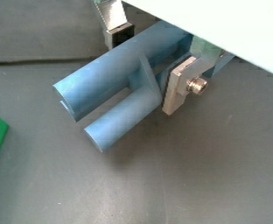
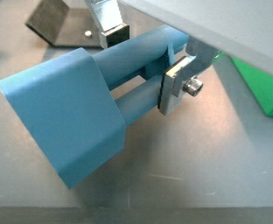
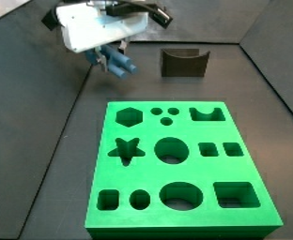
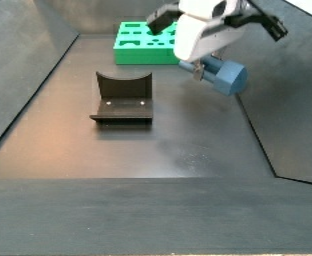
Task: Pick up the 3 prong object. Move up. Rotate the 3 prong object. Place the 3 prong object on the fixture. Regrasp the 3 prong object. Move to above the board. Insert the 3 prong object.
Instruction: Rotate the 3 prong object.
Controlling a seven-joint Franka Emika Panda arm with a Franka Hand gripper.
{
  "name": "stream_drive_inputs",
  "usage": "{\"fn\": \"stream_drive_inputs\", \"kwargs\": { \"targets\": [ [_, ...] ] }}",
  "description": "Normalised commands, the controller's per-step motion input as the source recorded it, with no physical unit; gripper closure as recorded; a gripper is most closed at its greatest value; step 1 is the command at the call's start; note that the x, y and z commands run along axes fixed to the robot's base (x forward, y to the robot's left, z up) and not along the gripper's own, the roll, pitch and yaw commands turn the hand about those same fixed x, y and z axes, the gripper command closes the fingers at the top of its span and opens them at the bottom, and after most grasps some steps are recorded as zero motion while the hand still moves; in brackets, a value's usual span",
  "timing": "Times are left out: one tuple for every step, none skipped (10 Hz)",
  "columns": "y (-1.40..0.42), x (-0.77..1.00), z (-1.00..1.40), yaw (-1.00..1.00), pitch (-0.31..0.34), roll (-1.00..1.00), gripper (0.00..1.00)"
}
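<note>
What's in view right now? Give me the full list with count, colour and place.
3 prong object: one, blue-grey, held in the gripper, off the floor, apart from the fixture; the prongs show in a wrist view.
fixture: one, dark brown, on the floor beyond the board in a side view, nothing on it.
board: one, bright green, flat on the floor, cut-out holes unfilled.
floor: dark grey.
gripper: one, white body, silver fingers clamped on the 3 prong object, above the floor beside the board.

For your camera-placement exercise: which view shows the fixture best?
A side view shows the fixture whole, notch included. Another side view shows it smaller; a wrist view catches one corner. The gripper holds the 3 prong object beside it.
</note>
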Motion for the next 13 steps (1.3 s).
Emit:
{"fn": "stream_drive_inputs", "kwargs": {
  "targets": [
    [1.00, 0.28, 0.42, 0.00, 0.000, 0.00, 1.00],
    [1.00, 0.29, 0.34, -0.01, -0.006, -0.02, 1.00],
    [1.00, 0.26, 0.32, -0.04, 0.060, -0.05, 1.00],
    [1.00, 0.25, 0.29, -0.04, 0.075, -0.07, 1.00],
    [1.00, 0.23, 0.26, -0.04, 0.084, -0.10, 1.00],
    [1.00, 0.22, 0.26, -0.04, 0.082, -0.11, 1.00],
    [0.94, 0.17, 0.23, -0.04, 0.080, -0.14, 1.00],
    [0.68, 0.10, 0.15, -0.03, 0.071, -0.15, 1.00],
    [0.49, 0.07, 0.10, -0.04, 0.064, -0.17, 1.00],
    [0.37, 0.06, 0.07, -0.04, 0.058, -0.18, 1.00],
    [0.00, 0.00, 0.00, -1.00, 0.000, 0.00, 1.00],
    [-0.06, 0.00, -0.01, -1.00, 0.000, 0.00, 1.00],
    [-0.04, 0.00, -0.01, -1.00, 0.000, 0.00, 1.00]
  ]
}}
